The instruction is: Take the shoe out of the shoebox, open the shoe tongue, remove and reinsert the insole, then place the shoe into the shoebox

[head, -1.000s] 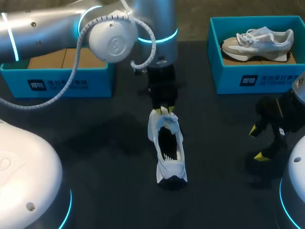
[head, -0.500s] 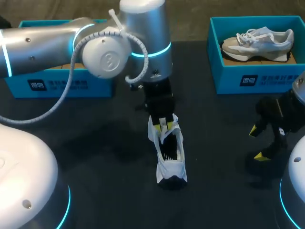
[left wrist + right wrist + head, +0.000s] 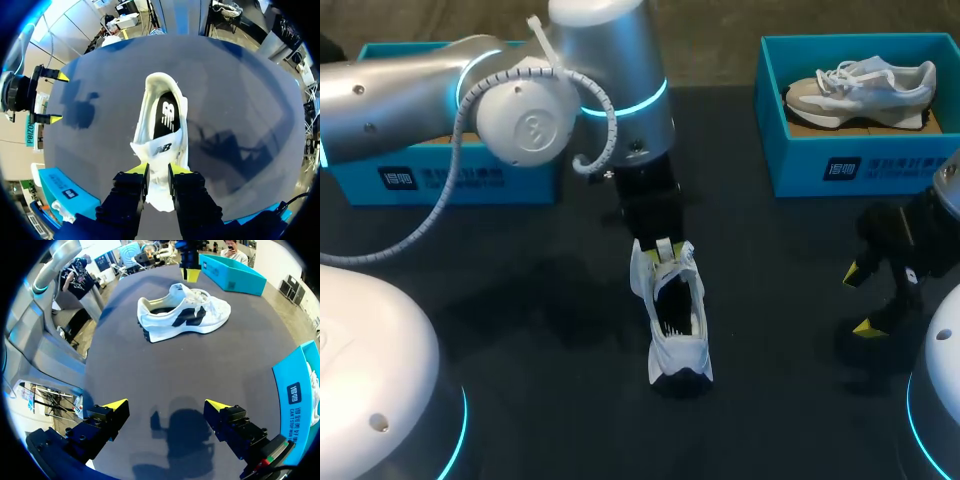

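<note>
Left pincer is clamped on the shoe's tongue. Both yellow tips sit close together with the white flap between them.

The shoe stands upright on the counter at frame centre. Its toe end is under the pincer and its heel points toward the bottom of the frame. The dark insole is visible in the opening, just ahead of the fingers.

Right pincer is spread wide and holds nothing. It hangs over the counter at the right edge, well apart from the shoe.

The blue shoebox is at upper left, partly behind the left arm, and only brown cardboard shows inside. A second box at upper right holds another sneaker.

My read is that the tongue-opening step is in progress and the insole hasn't been touched.

Risks from here:
- Nothing pins the shoe down. Pulling the tongue up or back will likely lift or drag the whole shoe rather than open it, and it could tip onto its side.
- The grip is on thin fabric near the edge, so a hard tug could slip off and let the tongue flop back over the opening.
- Laces look threaded. If they are tight, the tongue won't fold far, and the right pincer gets a narrow gap to reach the insole.
- The left arm is directly over the toe end, so the right arm coming in risks a finger clash near the opening.
</note>
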Robot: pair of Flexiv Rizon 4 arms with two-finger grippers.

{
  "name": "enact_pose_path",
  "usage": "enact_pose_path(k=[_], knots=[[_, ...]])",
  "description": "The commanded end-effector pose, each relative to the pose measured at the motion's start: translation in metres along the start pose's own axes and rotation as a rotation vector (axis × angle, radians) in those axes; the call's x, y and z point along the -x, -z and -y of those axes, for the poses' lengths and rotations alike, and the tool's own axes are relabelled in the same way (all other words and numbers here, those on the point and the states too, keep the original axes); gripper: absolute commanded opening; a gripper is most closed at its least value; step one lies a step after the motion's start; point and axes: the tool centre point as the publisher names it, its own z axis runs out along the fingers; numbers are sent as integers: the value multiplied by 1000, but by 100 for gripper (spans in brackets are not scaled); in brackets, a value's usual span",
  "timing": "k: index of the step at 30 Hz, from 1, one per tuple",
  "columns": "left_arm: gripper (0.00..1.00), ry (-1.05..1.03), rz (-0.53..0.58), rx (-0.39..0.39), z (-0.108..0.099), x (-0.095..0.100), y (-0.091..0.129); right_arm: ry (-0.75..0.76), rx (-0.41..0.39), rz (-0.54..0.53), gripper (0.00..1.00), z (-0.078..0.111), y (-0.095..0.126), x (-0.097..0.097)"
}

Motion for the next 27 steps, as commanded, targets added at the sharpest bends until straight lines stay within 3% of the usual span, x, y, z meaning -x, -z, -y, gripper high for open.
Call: enact_pose_path(k=[1,6,16,27], knots=[[26,-2,-9,-13,-5,9,-12,-1,-3,3,100,0,-1,-1],[25,-26,-47,-49,-1,16,-28,-1,-3,3,100,0,-1,-1],[27,-83,-125,-79,22,3,-46,-1,-3,3,100,0,-1,-1],[26,-49,-39,-30,11,4,-21,-1,-3,3,100,0,-1,-1]])
